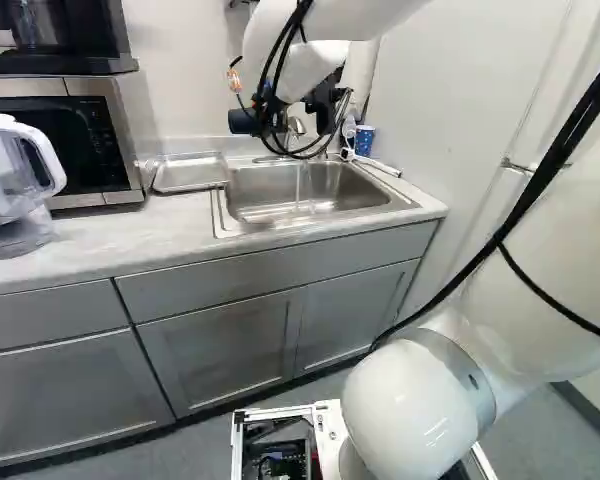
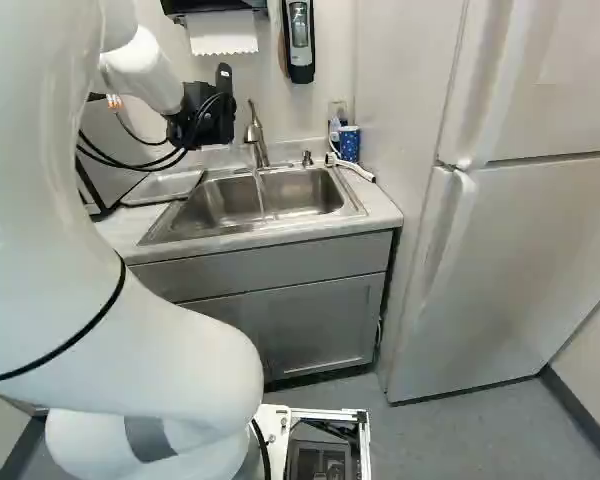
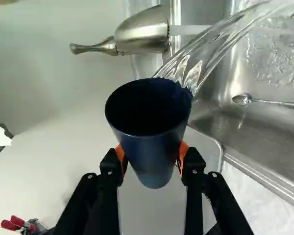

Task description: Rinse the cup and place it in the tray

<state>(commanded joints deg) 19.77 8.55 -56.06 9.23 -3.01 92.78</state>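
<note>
Wrist view shows us one dark blue cup (image 3: pixel 151 159), clenched between our two fingers (image 3: pixel 192 169), its mouth facing the camera. One arc of water (image 3: pixel 198 58) meets its rim and reaches over the sink (image 2: pixel 300 190), where we count one spoon (image 3: pixel 243 99). We also see one faucet (image 2: pixel 257 135), one tray (image 1: pixel 190 172) beside the sink, one patterned cup (image 2: pixel 349 143) near its far corner and one pitcher (image 1: pixel 10 170). The dark blue cup's inside is too dark for us to make out; pitcher and microwave (image 1: pixel 55 140) are cut off at the left base view's edge. Our pale countertop (image 1: pixel 90 240) tops grey cabinets (image 1: pixel 220 340); a fridge (image 2: pixel 520 250) stands at the right of the right base view.
</note>
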